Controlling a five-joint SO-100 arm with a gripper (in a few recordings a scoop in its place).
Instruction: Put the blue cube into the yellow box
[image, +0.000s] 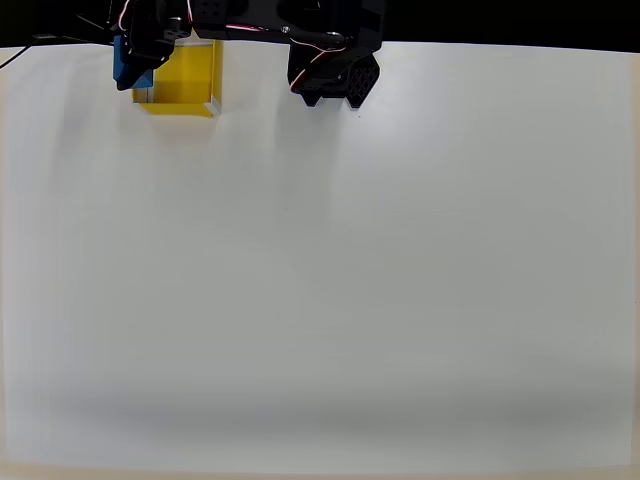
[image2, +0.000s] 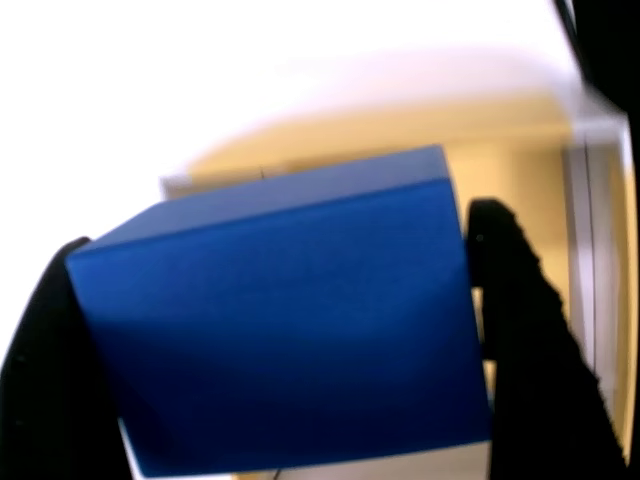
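Cube carried to the box's edge

Our claw (image2: 275, 330) grips the cube (image2: 280, 320) between both fingers, over the box's (image: 195, 75) left wall, so it needs shifting inward before release.

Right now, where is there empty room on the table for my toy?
Nearly all the white table is bare: everything below and right of the yellow box, out to the edges. The top-left is crowded, where the end effector holds the blue cube by the box, with the arm's base alongside.
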